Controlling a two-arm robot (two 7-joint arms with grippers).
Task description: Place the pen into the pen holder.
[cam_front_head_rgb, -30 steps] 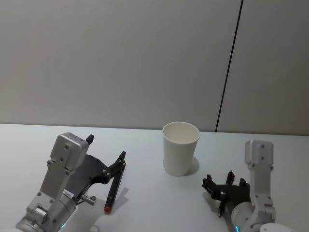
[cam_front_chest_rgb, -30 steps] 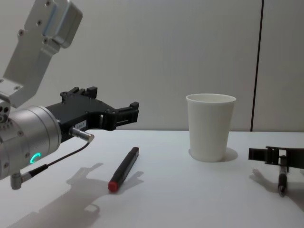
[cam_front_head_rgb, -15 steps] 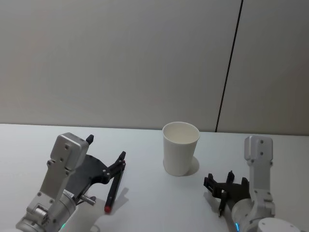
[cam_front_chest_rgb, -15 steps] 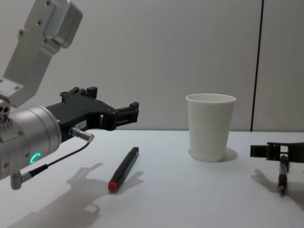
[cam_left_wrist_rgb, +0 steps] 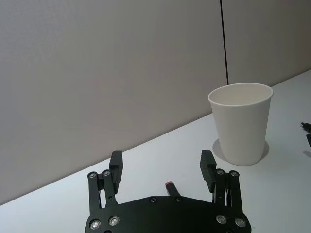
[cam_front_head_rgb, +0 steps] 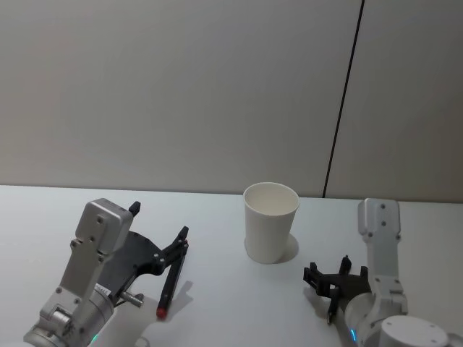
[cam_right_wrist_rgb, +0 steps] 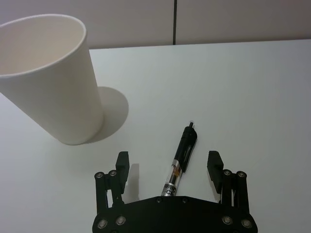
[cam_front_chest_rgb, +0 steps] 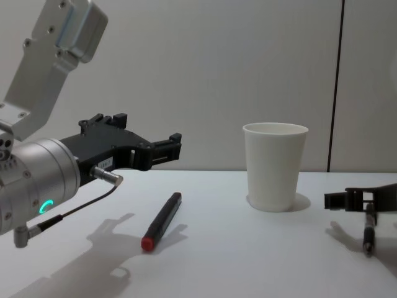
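The right gripper [cam_right_wrist_rgb: 168, 156] is held low over the worktop [cam_right_wrist_rgb: 252, 87], its fingers spread wide with nothing grasped. Between them, touched by neither, a black pen [cam_right_wrist_rgb: 181, 159] lies flat. The pen's long axis runs straight out from the gripper's palm, the narrow end pointing away from the robot and the clear labelled section lying nearest the palm. In the chest view this pen [cam_front_chest_rgb: 368, 231] is seen end-on beneath the gripper [cam_front_chest_rgb: 348, 200], lying on the worktop. The right arm's white wrist link stands upright above the gripper, which is aimed forward and slightly towards the pen holder [cam_right_wrist_rgb: 51, 80]. The pen holder stands upright, mouth open, near the pen's far end but apart from it. The left gripper [cam_left_wrist_rgb: 161, 158] is held level above the worktop with its fingers equally wide and nothing between them. Below it a red-ended pen [cam_front_chest_rgb: 161, 220] lies flat, the red end towards the robot and the dark end slanting away towards the pen holder [cam_front_chest_rgb: 275, 166], well apart from it.
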